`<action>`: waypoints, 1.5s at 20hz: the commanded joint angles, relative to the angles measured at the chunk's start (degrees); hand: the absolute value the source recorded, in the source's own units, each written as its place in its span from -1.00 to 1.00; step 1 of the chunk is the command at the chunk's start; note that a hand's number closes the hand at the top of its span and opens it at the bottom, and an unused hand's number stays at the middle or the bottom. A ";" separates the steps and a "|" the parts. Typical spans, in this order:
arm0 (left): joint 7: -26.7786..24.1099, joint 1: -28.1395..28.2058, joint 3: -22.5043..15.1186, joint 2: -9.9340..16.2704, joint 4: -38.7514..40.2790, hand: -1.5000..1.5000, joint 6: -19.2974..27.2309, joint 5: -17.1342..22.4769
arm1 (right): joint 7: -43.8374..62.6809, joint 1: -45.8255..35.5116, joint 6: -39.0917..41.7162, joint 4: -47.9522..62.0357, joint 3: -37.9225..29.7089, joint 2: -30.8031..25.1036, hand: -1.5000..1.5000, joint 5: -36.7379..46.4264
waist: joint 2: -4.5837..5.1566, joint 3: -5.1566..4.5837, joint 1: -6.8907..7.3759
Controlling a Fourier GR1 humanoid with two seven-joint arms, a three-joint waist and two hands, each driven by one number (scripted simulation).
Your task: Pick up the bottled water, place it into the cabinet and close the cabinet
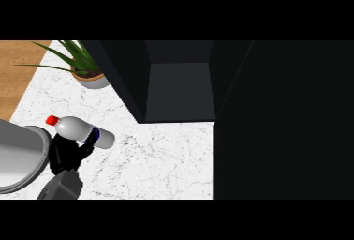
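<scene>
The left hand (68,154) curls around the lower end of the water bottle (79,129), red cap pointing far-left, with the open cabinet (178,89) far-right of it.

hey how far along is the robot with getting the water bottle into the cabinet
Early stage. Done: the left hand has its fingers curled on the bottled water, which lies tilted with its red cap toward the upper left, beside the grey basin. Whether it is off the counter I cannot tell. Left: carry it into the open cabinet, then close the door. The right hand is out of view.
</scene>
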 commanded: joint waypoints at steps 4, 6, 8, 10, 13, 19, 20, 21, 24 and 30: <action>-0.13 3.85 -7.07 3.17 -0.13 1.00 -14.31 -4.82 | 2.83 4.25 -2.31 -11.62 0.43 1.00 -1.00 -4.34 | -0.24 0.01 0.22; -2.63 4.66 -7.43 2.73 -1.22 1.00 -14.25 -5.21 | 3.92 4.20 -3.27 -13.17 -0.89 -0.16 -1.00 -6.42 | -0.17 0.03 0.48; -1.25 5.25 -9.76 2.27 -5.33 1.00 -12.41 -6.91 | 2.35 4.02 -2.14 -10.95 -0.29 0.84 -1.00 -5.21 | -0.36 0.14 0.97; -2.09 6.48 -10.87 1.40 -5.39 1.00 -12.04 -7.97 | 3.14 6.80 -2.15 -13.01 -2.74 -0.68 -1.00 -9.58 | -0.26 0.08 0.64; 4.56 5.17 -11.20 2.49 -9.47 1.00 -12.60 -6.27 | 0.67 7.08 -0.56 -11.21 -3.15 0.65 -1.00 -8.66 | -0.39 0.14 0.65; 11.48 7.91 -17.26 -4.84 -25.02 1.00 -5.31 -8.12 | 1.20 5.85 -1.70 -10.66 -3.78 -1.65 -1.00 -8.77 | -0.62 0.21 1.60; 14.00 7.99 -17.45 -6.11 -26.85 1.00 -3.62 -7.47 | -0.43 4.77 0.24 -7.69 -4.09 -0.89 -1.00 -6.89 | -0.51 0.22 1.39; 16.29 6.76 -19.54 -7.91 -28.97 1.00 -2.49 -7.89 | 0.90 4.90 -1.95 -9.18 -3.03 -1.30 -1.00 -7.90 | -0.59 0.22 1.59; 16.83 9.47 -26.75 -8.04 -33.86 1.00 2.08 -5.22 | 1.05 4.45 -2.09 -9.18 -2.16 -1.39 -1.00 -6.84 | -0.51 0.16 1.37; 21.46 7.51 -35.08 -8.13 -40.17 1.00 14.79 -4.32 | 2.11 0.93 -3.56 -7.02 -4.15 -3.90 -1.00 -10.14 | -0.25 0.13 1.06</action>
